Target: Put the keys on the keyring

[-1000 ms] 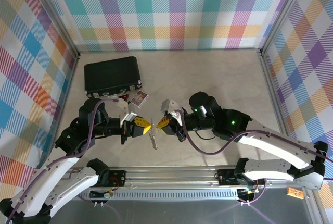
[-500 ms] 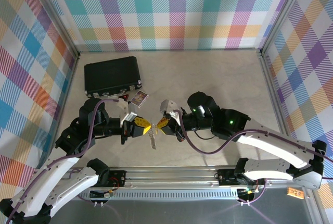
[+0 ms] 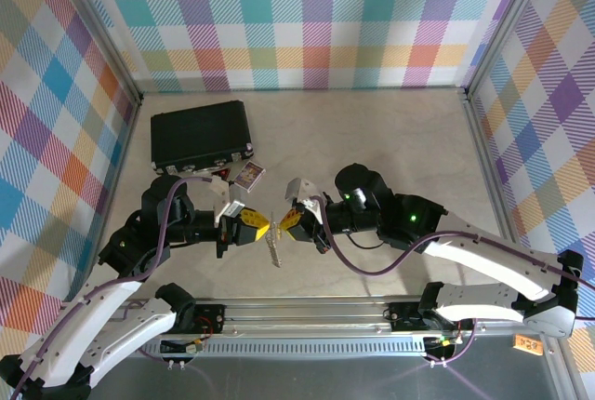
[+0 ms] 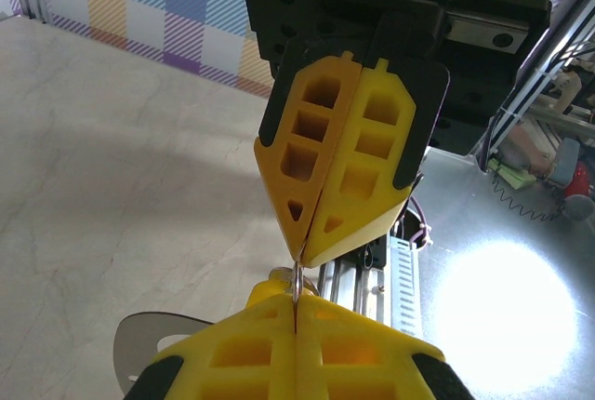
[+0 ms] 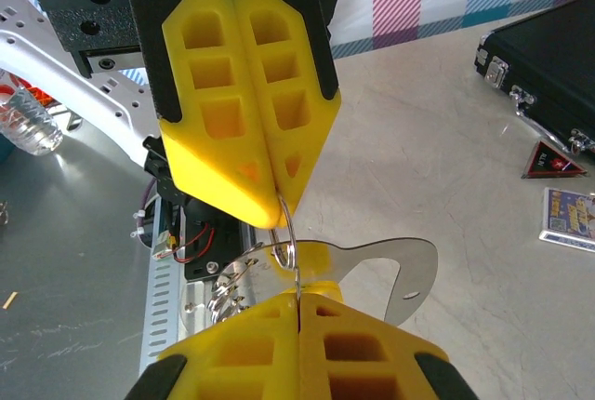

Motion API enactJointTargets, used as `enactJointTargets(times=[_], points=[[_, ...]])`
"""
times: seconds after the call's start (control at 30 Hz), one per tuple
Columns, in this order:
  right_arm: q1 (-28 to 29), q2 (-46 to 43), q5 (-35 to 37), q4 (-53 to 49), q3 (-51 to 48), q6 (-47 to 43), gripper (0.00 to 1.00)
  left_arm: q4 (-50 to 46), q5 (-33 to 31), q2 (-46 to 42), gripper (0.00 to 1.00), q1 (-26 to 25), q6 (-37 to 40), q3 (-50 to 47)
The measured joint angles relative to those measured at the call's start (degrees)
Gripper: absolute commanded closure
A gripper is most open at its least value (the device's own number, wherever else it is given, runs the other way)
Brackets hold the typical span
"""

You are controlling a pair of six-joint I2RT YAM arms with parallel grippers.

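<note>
Both arms meet nose to nose over the near-middle of the bench (image 3: 390,140), just in from the near edge. The left gripper (image 3: 260,228) points right and the right gripper (image 3: 286,223) points left, tips almost touching.

The keyring (image 3: 273,247) is off the bench, hanging between the two tips, with its silver parts dangling toward the near edge.

Left pincer: fingers pressed together, seam closed. In the left wrist view a thin wire of the ring runs straight into that seam, so it is clamped on the keyring.

Right pincer: same, fingers together and clamped on the keyring. In the right wrist view the wire loop (image 5: 288,244) comes out of the left tips and drops into the right fingers' seam.

A flat silver plate (image 5: 372,260) with a D-shaped cutout hangs off the loop, roughly upright just past the right fingertips. The fringe of small silver pieces (image 5: 228,284) sits on the side toward the rail.

There is a small yellow lump (image 5: 319,279) right at the loop, tight against the right fingertips. I cannot tell whether it is the key's head.

A black case (image 3: 202,136) lies flat toward the far-left corner, lid closed. A small card (image 3: 249,174) is just beside the case's near-right corner, and a red triangular piece (image 5: 553,160) lies between the card and the case. All three are well clear of the grippers.
</note>
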Motion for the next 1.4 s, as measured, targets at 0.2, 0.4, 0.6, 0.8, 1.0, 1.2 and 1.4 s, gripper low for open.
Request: enactJointTargets(times=[0.2,0.4,0.6,0.8,1.0,1.2,1.4], points=[[0.0,0.0,-1.2,-0.7,0.0,1.5,1.00,0.5,0.8,-0.1,1.00,0.0,-0.2,-0.1],[-0.1,0.0,-1.9,-2.0,0.3,3.4,1.00,3.0,1.9,-0.1,1.00,0.0,-2.0,-0.2],[-1.2,-1.2,-1.9,-2.2,0.3,5.6,1.00,5.4,2.7,0.0,1.00,0.0,-3.4,-0.2],[-2.1,-4.2,-1.7,-2.0,-0.1,6.3,1.00,10.8,4.8,0.0,1.00,0.0,-4.3,-1.1],[-2.8,-5.5,-2.6,-1.6,-0.3,6.7,1.00,14.5,8.5,0.1,1.00,0.0,-3.3,-2.9],[-2.8,-5.8,-3.9,-1.4,-0.3,7.3,1.00,10.3,9.7,2.9,1.00,-0.1,3.8,-1.0],[-2.8,-5.8,-5.0,-1.4,-1.0,7.5,1.00,8.3,8.7,4.1,1.00,-0.1,7.7,-0.8]])
